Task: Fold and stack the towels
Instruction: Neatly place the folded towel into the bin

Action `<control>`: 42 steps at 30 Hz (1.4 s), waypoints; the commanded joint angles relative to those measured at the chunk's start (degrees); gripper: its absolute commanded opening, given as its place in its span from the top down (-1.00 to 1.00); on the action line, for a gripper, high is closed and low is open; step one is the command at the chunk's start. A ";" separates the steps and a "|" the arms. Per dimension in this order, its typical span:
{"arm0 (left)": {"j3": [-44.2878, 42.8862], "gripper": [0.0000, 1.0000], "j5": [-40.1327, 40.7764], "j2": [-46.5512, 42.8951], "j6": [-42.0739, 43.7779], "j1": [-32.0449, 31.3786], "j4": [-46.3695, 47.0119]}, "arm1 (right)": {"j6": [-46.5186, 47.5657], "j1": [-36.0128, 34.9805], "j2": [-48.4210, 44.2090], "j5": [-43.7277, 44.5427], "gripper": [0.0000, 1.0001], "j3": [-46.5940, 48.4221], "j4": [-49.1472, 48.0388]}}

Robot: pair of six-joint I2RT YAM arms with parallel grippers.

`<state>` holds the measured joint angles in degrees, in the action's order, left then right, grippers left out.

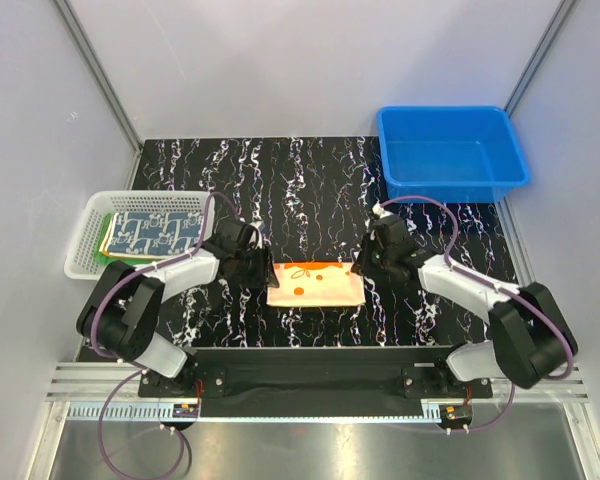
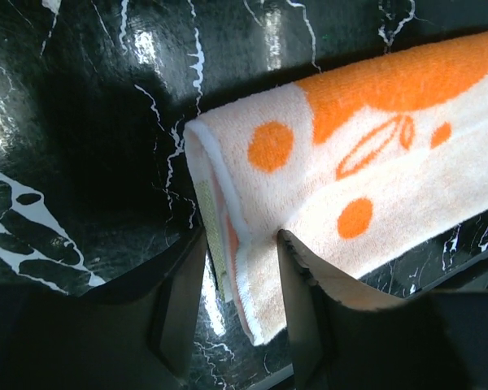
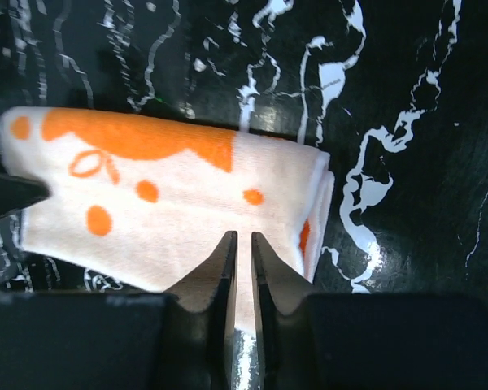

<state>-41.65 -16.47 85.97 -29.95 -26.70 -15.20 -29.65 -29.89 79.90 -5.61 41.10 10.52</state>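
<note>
Folded white terry towel with orange fox-face print lies centre of the black white-veined bench, between the arms. Left end effector: jaws apart, straddling the towel's left end. Right end effector: jaws nearly together, empty, just above the towel's right end. Judgement: clamp both ends evenly and lift level, so the fold survives the carry to the white plastic basket at left.

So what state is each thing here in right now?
fox towel, folded, flat on table.
left gripper, open, astride towel's end.
right gripper, nearly shut, empty, just above towel's right end.
white basket, holds navy patterned towel atop others.
blue bin, empty.
</note>
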 commanded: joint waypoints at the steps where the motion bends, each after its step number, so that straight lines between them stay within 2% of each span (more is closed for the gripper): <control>1: 0.25 0.13 0.55 1.74 -1.77 -0.20 2.73 | 1.17 -0.43 -4.31 0.59 0.63 0.91 0.71; 5: 0.60 0.22 2.40 2.18 -2.74 -0.81 2.19 | 0.91 -0.43 -6.77 0.42 0.63 1.17 1.43; 10: -0.71 0.71 2.85 3.67 -2.39 -2.22 2.46 | 0.91 -0.43 -8.80 -0.63 0.61 1.00 0.90; 11: -1.06 0.91 2.50 3.94 -2.39 -2.83 2.46 | 1.26 -0.43 -8.79 -0.72 0.61 1.17 1.08; 12: -1.94 1.00 1.71 4.29 -2.21 -3.01 2.54 | 1.43 -0.52 -8.62 -0.72 0.61 1.43 1.16; 17: -4.14 1.00 1.00 2.90 -2.48 -3.36 -0.17 | 2.40 -0.43 -9.23 -0.90 0.58 1.18 1.52; 23: -12.66 1.00 12.15 -0.01 -0.81 -3.45 -16.06 | 3.37 -0.43 -11.34 0.24 0.56 0.21 2.22; 30: -15.65 1.00 16.28 -2.56 0.33 -3.36 -22.93 | 5.30 -0.35 -12.57 0.34 0.56 1.26 4.41; 35: -23.45 1.00 28.14 -3.88 3.58 -2.22 -33.99 | 5.30 -0.43 -14.41 -0.46 0.55 1.61 5.12; 42: -32.16 1.00 40.45 -5.90 10.34 1.64 -41.40 | 6.88 -0.43 -13.89 -0.99 0.54 3.98 5.91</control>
<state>-69.43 14.74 83.13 -23.86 -26.76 -51.64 -24.73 -29.89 66.59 -5.69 41.82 16.53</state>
